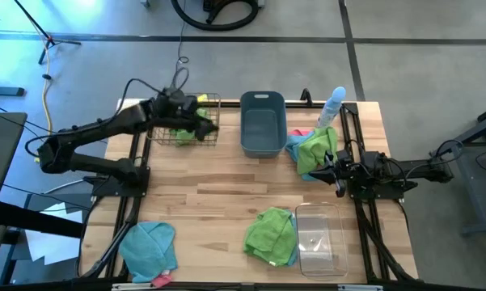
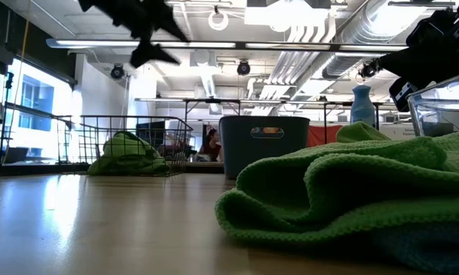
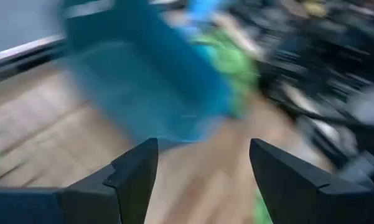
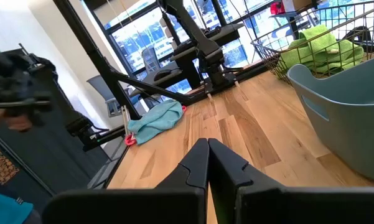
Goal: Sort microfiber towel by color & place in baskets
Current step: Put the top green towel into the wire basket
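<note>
Left gripper: we see the left gripper (image 1: pixel 204 120) spread wide and holding nothing, hanging over the wire basket (image 1: pixel 213 100); its two dark fingers (image 3: pixel 137 177) stand well apart in the left wrist view.
Right gripper: we see the right gripper (image 4: pixel 208 163) clenched with nothing between its fingers, on the right of the grey-blue tub (image 1: pixel 263 123), beside the towel pile there.
Landmark: we take the grey-blue tub as our landmark; it stands at the far middle of the table (image 1: pixel 226 194).
Wire basket: just left of the tub, with a green towel (image 1: pixel 183 134) lying inside it; the low view shows that towel (image 2: pixel 127 155) heaped behind the mesh.
Towel pile right of the tub: a green towel (image 1: pixel 317 149) lies over a blue one (image 1: pixel 294 145), with a bit of pink (image 1: pixel 301 131) showing at the far edge, touching or nearly touching the tub's right wall.
Spray bottle: a pale blue bottle (image 1: pixel 331 107) stands just right of the tub, behind that pile.
Clear bin: the clear bin (image 1: pixel 319 240) sits nearer the front edge than the tub and to its right; we cannot tell whether anything lies in it.
Front green towel: another green towel (image 1: pixel 272 234) lies in front of the tub, touching the clear bin's left side, with a blue edge (image 1: pixel 290 255) under it.
Front-left towels: a blue towel (image 1: pixel 150 246) lies far to the tub's left at the front edge, with a pink scrap (image 1: pixel 161 280) beside it.
</note>
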You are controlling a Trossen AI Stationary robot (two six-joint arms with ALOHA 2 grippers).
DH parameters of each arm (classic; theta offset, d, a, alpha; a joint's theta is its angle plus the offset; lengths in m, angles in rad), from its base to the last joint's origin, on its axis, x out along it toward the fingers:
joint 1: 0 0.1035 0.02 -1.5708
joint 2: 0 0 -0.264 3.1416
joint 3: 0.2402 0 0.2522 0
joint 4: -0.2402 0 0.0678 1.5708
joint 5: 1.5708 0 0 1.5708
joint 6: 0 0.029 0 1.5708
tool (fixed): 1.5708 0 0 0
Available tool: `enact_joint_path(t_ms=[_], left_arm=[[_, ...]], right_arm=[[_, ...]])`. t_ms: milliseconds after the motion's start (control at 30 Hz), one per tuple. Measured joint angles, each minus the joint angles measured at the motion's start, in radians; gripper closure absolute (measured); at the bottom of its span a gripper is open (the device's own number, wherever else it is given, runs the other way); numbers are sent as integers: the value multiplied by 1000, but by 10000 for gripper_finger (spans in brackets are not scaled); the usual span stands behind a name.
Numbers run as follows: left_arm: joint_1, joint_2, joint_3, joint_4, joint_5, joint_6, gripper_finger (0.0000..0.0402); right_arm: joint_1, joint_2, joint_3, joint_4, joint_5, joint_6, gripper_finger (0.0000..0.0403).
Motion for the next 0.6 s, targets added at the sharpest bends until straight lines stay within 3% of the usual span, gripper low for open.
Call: enact_joint_path(t_ms=[133,333,600], left_arm=[[-142,0,0,75,70,60,160],[-333,-43,0,81,87,47,161],[-509,-148,0,111,21,-68,161]], right_arm=[[0,0,0,0,0,0,402],[0,0,0,0,0,0,402],[0,0,0,0,0,0,402]])
